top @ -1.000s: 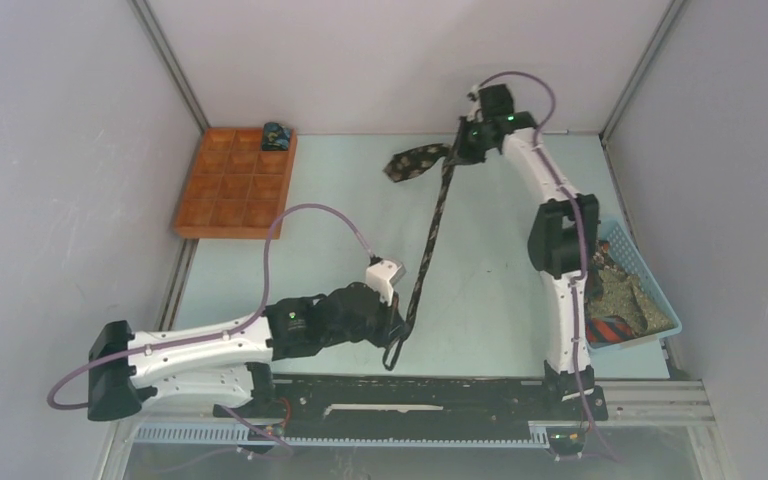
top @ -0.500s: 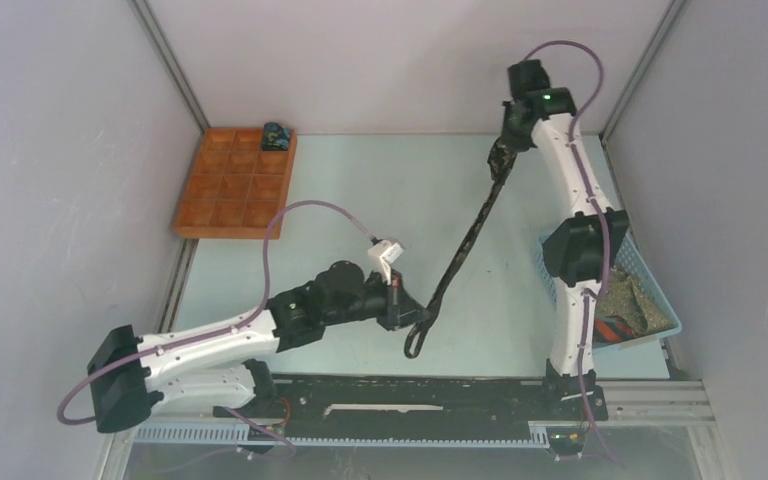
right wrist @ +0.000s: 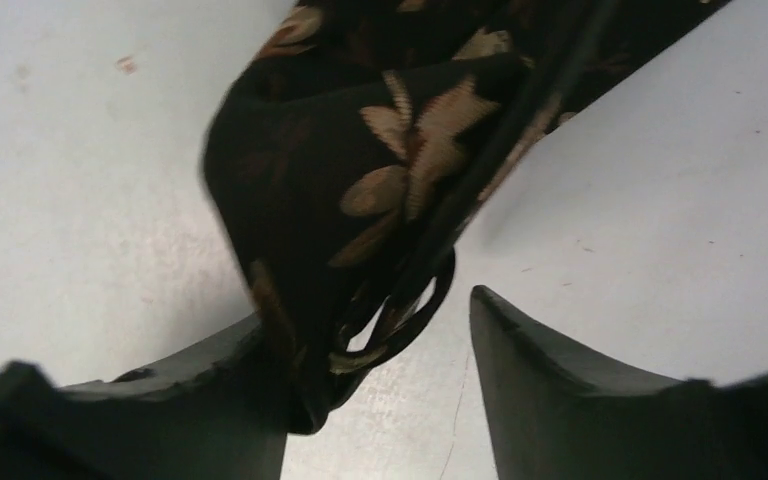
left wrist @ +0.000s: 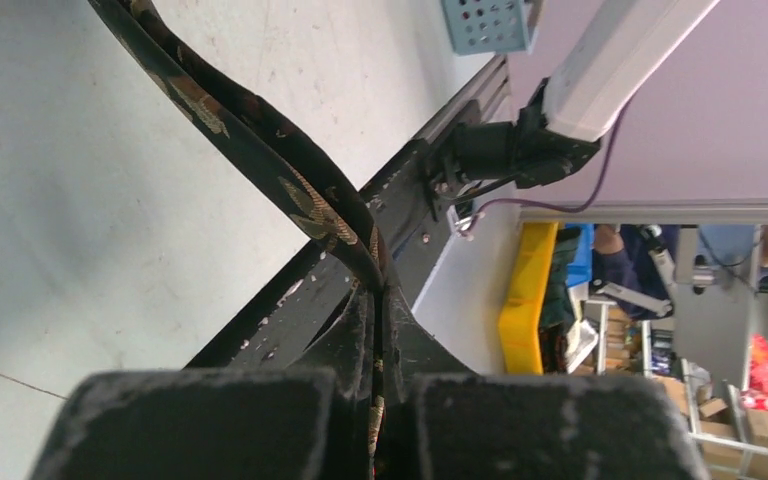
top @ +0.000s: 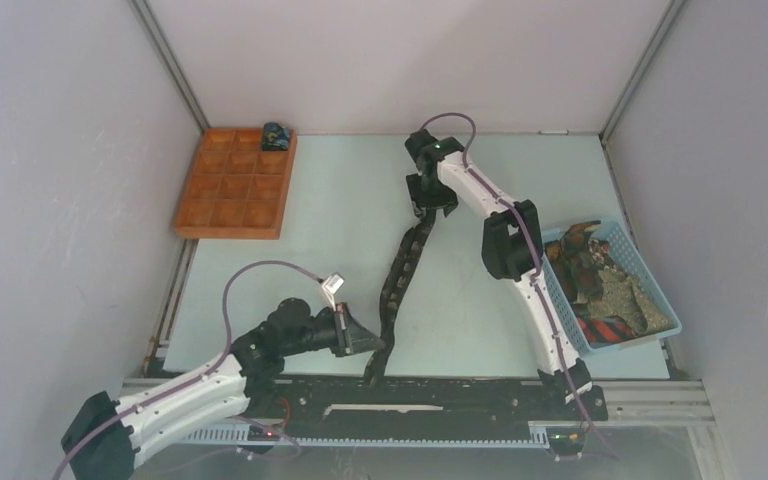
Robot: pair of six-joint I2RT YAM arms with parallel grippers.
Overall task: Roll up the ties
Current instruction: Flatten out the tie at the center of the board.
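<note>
Left wrist view: the left fingers [left wrist: 210, 420] are closed tight on the black leaf-patterned tie [left wrist: 260, 150]. The right fingers [right wrist: 580, 400] stand wide, the tie's folded end touching one. The tie runs over the desk [top: 290, 270] from 6 toward 1 o'clock.

Partly out of sight
Top view: the upper end of the black leaf-pattern tie [top: 398, 270] is hidden beneath the right tool [top: 427, 212]; in the left wrist view it runs off the upper left.
</note>
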